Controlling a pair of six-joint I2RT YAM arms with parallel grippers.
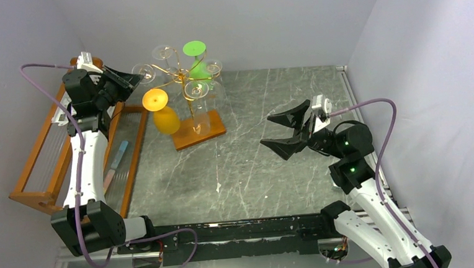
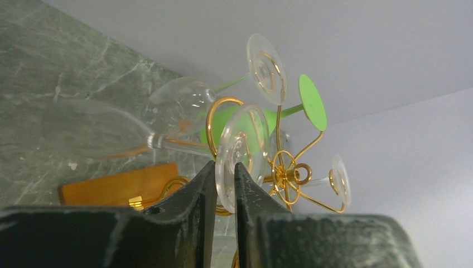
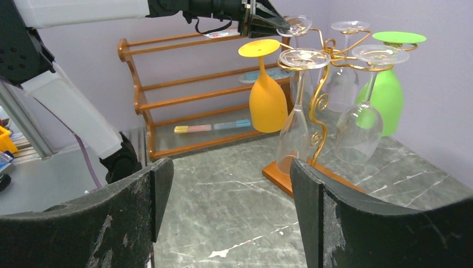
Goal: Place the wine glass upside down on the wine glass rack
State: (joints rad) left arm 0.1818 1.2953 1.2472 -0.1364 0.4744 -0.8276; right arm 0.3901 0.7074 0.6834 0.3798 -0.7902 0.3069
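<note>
The gold wire wine glass rack [image 1: 184, 81] stands on its small brown base [image 1: 200, 131] at the back of the table. Several glasses hang on it upside down, among them an orange one [image 1: 162, 114] and a green one [image 1: 196, 59]. My left gripper [image 1: 136, 75] is at the rack's left side, opening slightly around the foot [image 2: 240, 151] of a clear wine glass to let it go. Its bowl [image 2: 95, 131] hangs below, and its stem is at a curled gold arm [image 2: 215, 120]. The right wrist view shows this too [image 3: 281, 25]. My right gripper [image 1: 266, 129] is open and empty [image 3: 228, 167], right of the rack.
A large brown wooden shelf [image 1: 37, 152] stands along the left wall, under my left arm, with a pink and blue stick [image 1: 115, 163] lying in it. The grey walls close in at the back and on both sides.
</note>
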